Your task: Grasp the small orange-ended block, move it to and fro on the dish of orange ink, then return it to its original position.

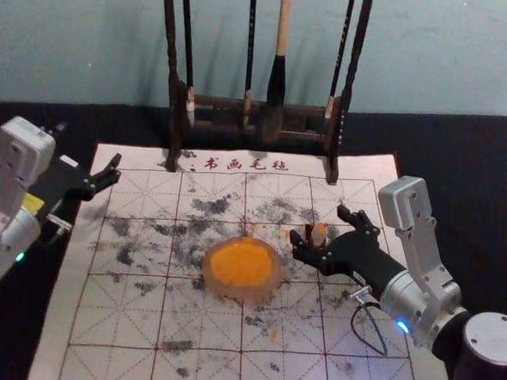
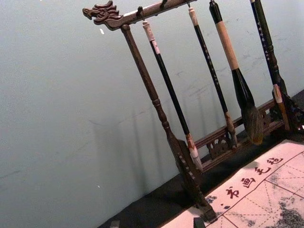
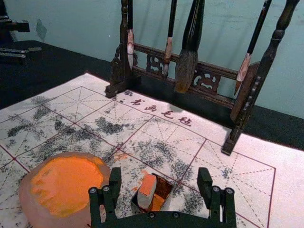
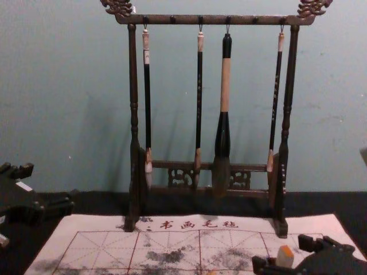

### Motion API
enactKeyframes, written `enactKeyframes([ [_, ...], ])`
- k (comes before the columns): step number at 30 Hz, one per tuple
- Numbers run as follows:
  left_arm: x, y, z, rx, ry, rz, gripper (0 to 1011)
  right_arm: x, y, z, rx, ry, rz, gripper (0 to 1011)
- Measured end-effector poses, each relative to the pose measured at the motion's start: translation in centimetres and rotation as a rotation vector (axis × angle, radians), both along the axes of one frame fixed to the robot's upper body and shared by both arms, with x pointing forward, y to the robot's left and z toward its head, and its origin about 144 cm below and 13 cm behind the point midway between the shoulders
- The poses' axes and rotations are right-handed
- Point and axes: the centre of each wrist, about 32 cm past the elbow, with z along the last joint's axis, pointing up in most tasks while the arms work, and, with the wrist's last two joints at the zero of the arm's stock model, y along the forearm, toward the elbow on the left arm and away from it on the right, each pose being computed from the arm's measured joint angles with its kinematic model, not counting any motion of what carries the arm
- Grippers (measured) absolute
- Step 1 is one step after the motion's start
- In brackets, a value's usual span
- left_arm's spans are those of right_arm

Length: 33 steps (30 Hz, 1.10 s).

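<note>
My right gripper [image 1: 324, 230] is open over the mat's right part, its fingers reaching toward the small orange-ended block [image 1: 318, 234]. In the right wrist view the block [image 3: 147, 184] stands tilted in a small dark box stained orange inside, and the open right gripper [image 3: 158, 187] has a finger to either side of it, not touching. The dish of orange ink [image 1: 242, 268] lies left of the right gripper; it appears in the right wrist view too, as a dish [image 3: 64, 187]. My left gripper [image 1: 106, 181] is parked open at the mat's left edge.
A dark wooden rack [image 1: 224, 104] with several hanging brushes stands at the mat's back edge. The white gridded mat [image 1: 202, 329] has black ink smudges and lies on a black tablecloth [image 1: 462, 160]. A wall rises behind the rack.
</note>
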Motion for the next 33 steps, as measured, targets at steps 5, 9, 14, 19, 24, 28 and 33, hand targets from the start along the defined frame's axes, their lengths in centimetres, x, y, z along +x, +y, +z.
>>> enactKeyframes([
  [5, 0.0, 0.0, 0.0, 0.0, 0.0, 0.0, 1001, 0.0, -0.02, 0.0, 0.0, 0.0, 0.0, 1000],
  [9, 0.0, 0.0, 0.0, 0.0, 0.0, 0.0, 1001, 0.0, -0.03, 0.0, -0.001, 0.0, -0.001, 1002],
  [14, 0.0, 0.0, 0.0, 0.0, 0.0, 0.0, 1001, -0.01, -0.03, -0.01, -0.001, 0.0, -0.001, 1002],
  [19, 0.0, 0.0, 0.0, 0.0, 0.0, 0.0, 1001, -0.01, -0.02, -0.01, 0.0, 0.0, -0.001, 951],
  [24, 0.0, 0.0, 0.0, 0.0, 0.0, 0.0, 1001, -0.02, -0.02, -0.01, 0.0, -0.001, -0.001, 817],
  [28, 0.0, 0.0, 0.0, 0.0, 0.0, 0.0, 1001, -0.02, -0.03, -0.01, 0.0, -0.001, -0.001, 744],
  [33, 0.0, 0.0, 0.0, 0.0, 0.0, 0.0, 1001, -0.02, -0.04, 0.0, 0.0, -0.001, -0.001, 568],
])
